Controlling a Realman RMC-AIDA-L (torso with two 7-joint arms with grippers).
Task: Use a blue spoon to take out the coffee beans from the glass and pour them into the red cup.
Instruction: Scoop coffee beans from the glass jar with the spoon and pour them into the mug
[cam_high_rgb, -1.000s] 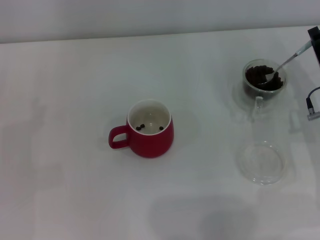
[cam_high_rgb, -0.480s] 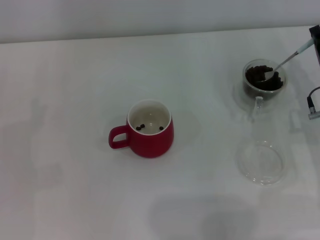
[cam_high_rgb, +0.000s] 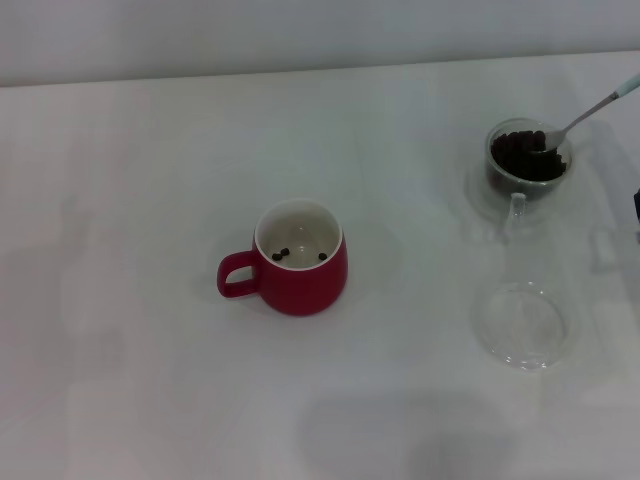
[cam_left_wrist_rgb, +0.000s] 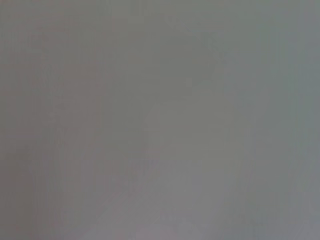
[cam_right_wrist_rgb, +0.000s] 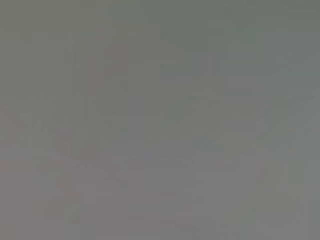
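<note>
Both wrist views show only flat grey, and neither pincer is in the head view, so I cannot tell how they stand. The blue spoon (cam_high_rgb: 590, 112) is cut off at the right edge, where the right pincer must be; its bowl rests on the coffee beans (cam_high_rgb: 524, 156) in the glass (cam_high_rgb: 528, 160). On the white table (cam_high_rgb: 150, 180) the red cup (cam_high_rgb: 300, 258), well apart to the left, holds a few beans, and a clear saucer (cam_high_rgb: 524, 326) lies near the glass.

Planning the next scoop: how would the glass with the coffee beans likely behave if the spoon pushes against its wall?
The glass looks small and light, so it would probably slide on the smooth white table. The coffee beans add little weight. Its side handle could make it pivot.
</note>
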